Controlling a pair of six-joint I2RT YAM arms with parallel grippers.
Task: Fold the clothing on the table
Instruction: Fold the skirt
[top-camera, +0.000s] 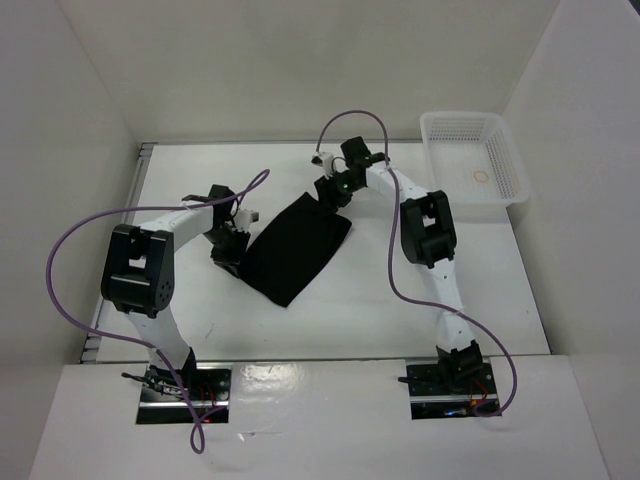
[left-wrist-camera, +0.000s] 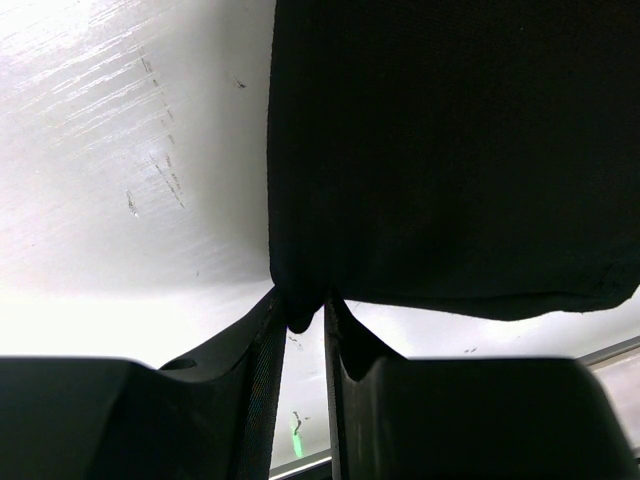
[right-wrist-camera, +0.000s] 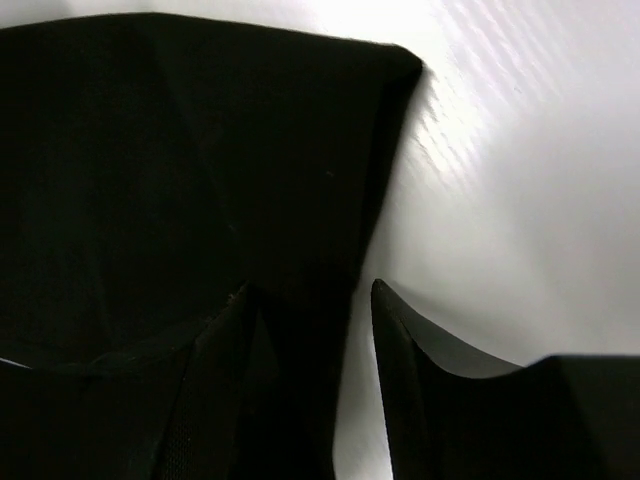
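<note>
Left pincer (left-wrist-camera: 305, 312) clamped on clothing (left-wrist-camera: 450, 150) corner; right pincer (right-wrist-camera: 310, 290) apart, straddling opposite edge.
On table (top-camera: 350, 310), near centre, lying flat and slanted. Risk on lift: shallow right bite, edge slipping free, fold dragged crooked by left alone.

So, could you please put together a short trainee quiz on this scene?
1. True or false: the basket stands apart from the clothing.
2. The right end effector has its jaws either side of the edge of: A the basket, B the clothing, C nothing.
3. Which end effector is shut on a corner of the clothing?
Key: 1 true; 2 B; 3 the left end effector.
</note>
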